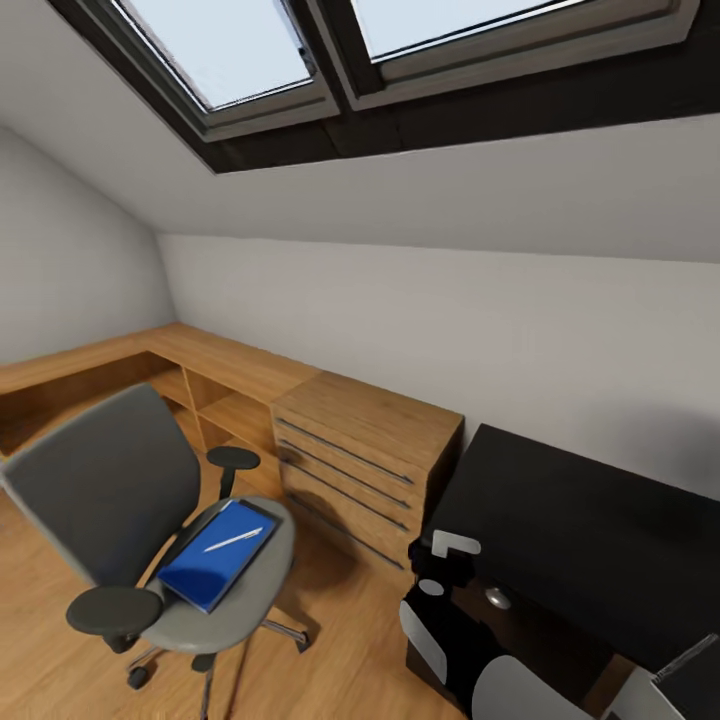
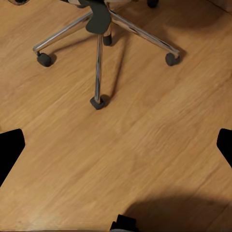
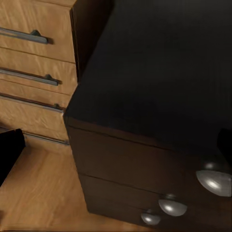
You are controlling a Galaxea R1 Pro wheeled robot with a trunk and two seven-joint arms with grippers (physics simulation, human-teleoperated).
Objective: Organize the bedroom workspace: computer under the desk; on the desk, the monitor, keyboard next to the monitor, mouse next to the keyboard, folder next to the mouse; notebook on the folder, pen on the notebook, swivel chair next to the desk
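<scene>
- The swivel chair (image 1: 130, 530) stands on the wooden floor (image 1: 340, 640) at about 8 o'clock in the head view; it has a grey padded seat and back, round black armrests and a chrome star base.
- The folder (image 1: 215, 560), a thin bright blue rectangle, lies flat on the seat, and the slim white pen (image 1: 232, 541) lies on top of it.
- The counter (image 1: 580, 530), matt black on top with dark drawers, sits at 4 o'clock, just beside a light wooden drawer unit (image 1: 365, 460) with long grey bar handles.
- A low wooden shelf (image 1: 215, 365) runs along the white wall under the sloped skylights (image 1: 400, 40).
- The left wrist view gives the chair's chrome legs (image 2: 98, 67) and black casters (image 2: 98, 102) on the plank floor.
- The right wrist view gives the counter's corner, its round silver knobs (image 3: 173, 206) and the drawer unit's handles.
- Left claw and right claw: only dark finger edges (image 2: 9, 150) (image 3: 9, 150) show in the wrist views, spread wide apart and grasping nothing.
</scene>
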